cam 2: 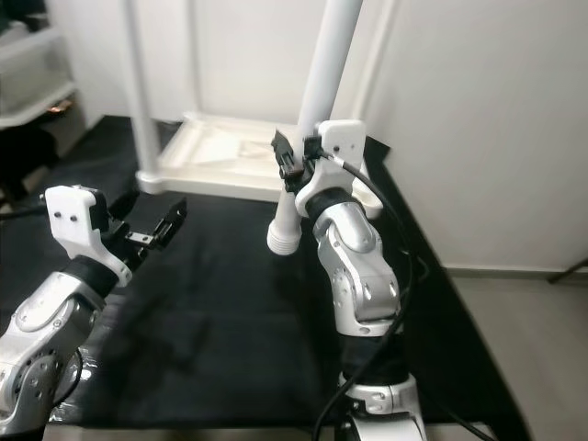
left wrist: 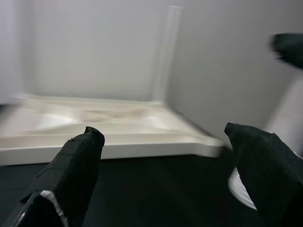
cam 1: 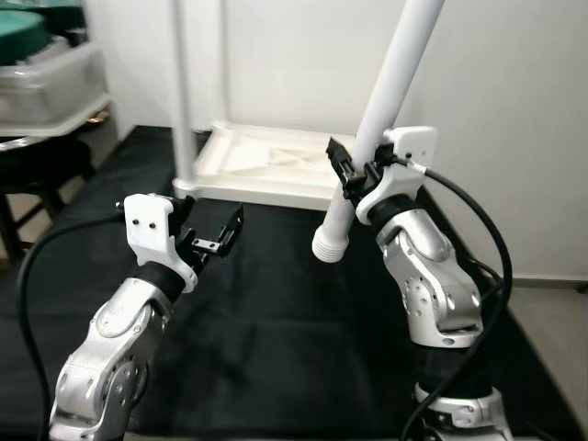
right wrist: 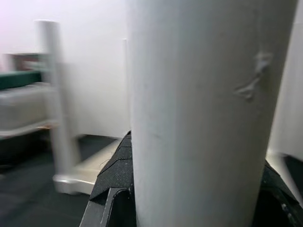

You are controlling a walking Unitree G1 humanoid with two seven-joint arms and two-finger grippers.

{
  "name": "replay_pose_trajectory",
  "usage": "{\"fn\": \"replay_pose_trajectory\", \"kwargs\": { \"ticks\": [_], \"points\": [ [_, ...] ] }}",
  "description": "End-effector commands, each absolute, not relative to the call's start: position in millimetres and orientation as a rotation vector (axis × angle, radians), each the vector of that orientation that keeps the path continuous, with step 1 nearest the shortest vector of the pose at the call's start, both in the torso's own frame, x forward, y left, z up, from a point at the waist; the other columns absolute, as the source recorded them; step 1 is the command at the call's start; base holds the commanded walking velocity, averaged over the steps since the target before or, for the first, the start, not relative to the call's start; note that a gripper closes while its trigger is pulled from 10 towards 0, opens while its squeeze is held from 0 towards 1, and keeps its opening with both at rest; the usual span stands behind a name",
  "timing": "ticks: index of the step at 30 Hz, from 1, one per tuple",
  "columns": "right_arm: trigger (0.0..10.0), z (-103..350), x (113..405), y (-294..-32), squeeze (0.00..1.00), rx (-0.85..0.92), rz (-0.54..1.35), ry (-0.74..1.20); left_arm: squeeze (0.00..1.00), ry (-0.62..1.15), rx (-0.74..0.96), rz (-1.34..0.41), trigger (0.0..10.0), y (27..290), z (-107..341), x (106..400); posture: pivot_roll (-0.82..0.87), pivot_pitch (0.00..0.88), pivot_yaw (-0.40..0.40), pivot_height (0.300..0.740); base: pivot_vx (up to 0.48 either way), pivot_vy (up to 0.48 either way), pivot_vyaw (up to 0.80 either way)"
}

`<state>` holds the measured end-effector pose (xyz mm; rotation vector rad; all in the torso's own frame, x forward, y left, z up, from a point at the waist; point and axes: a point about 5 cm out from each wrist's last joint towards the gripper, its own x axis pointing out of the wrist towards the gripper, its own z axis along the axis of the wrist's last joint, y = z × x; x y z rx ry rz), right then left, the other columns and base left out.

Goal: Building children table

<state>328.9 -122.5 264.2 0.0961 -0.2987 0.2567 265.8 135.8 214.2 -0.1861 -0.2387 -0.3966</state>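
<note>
While the left pincer [cam 1: 223, 233] hangs released over the black cloth [cam 1: 276, 312] and the right pincer [cam 1: 354, 172] clenches the tilted white leg [cam 1: 386, 101] low, the leg could swing against the upturned tabletop [cam 1: 266, 163] behind, probably.

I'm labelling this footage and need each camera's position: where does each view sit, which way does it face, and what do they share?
Left eye view: on the head, looking forward and down at the black cloth on the worktable; both silver arms show, right gripper clamped on a loose white tubular table leg.
Right eye view: the same scene, with the left gripper open.
Left wrist view: along its black fingers toward the upturned white plastic tabletop.
Right wrist view: along its gripper, pressed against that leg.
Shared: all views show the tabletop.
</note>
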Motion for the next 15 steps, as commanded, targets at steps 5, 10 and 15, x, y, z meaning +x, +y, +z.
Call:
{"fn": "replay_pose_trajectory", "kwargs": {
  "ticks": [5,10,15],
  "points": [
    [0.0,265,326,-114,0.0,0.094,0.286,-0.312,0.0,-0.246,-0.163,-0.373,10.0,140,215,268,0.06,0.0,-0.079,0.74,0.0,-0.469,0.64],
    [0.0,265,326,-112,0.0,0.08,0.297,-0.322,0.0,-0.246,-0.164,-0.37,10.0,140,215,268,0.06,0.0,-0.081,0.74,0.0,-0.469,0.8],
    [0.0,266,325,-110,0.0,0.072,0.307,-0.33,0.0,-0.248,-0.165,-0.368,10.0,140,215,268,0.06,0.0,-0.083,0.74,0.0,-0.469,0.8]
  ]
}}
